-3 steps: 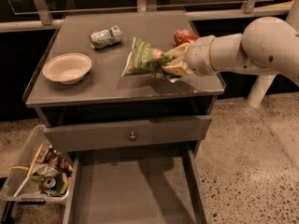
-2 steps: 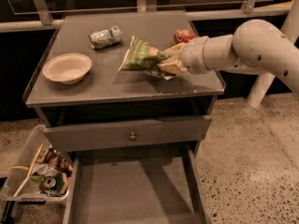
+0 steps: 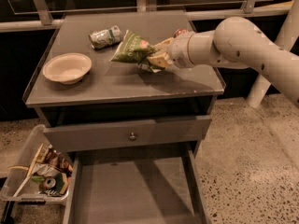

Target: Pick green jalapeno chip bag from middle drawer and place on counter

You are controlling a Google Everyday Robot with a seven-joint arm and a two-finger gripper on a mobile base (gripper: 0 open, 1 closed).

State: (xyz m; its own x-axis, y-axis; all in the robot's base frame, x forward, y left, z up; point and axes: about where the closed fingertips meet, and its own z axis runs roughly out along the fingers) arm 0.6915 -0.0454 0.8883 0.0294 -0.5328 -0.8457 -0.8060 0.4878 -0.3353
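Observation:
The green jalapeno chip bag (image 3: 132,47) is olive-green with white lettering and hangs tilted just above the counter (image 3: 112,85), near its middle back. My gripper (image 3: 158,56) comes in from the right and is shut on the bag's right end. The middle drawer (image 3: 133,188) is pulled open below, and its flat grey floor shows nothing on it.
A crushed green-and-white can (image 3: 105,36) lies at the counter's back, just left of the bag. A pale bowl (image 3: 67,67) sits at the counter's left. A red item (image 3: 180,32) is behind my wrist. The knob drawer (image 3: 132,136) is closed. A bin of wrappers (image 3: 39,174) stands at lower left.
My gripper has carried the chip bag leftward and toward the back of the counter, closer to the crushed can. The drawers and bowl have not moved.

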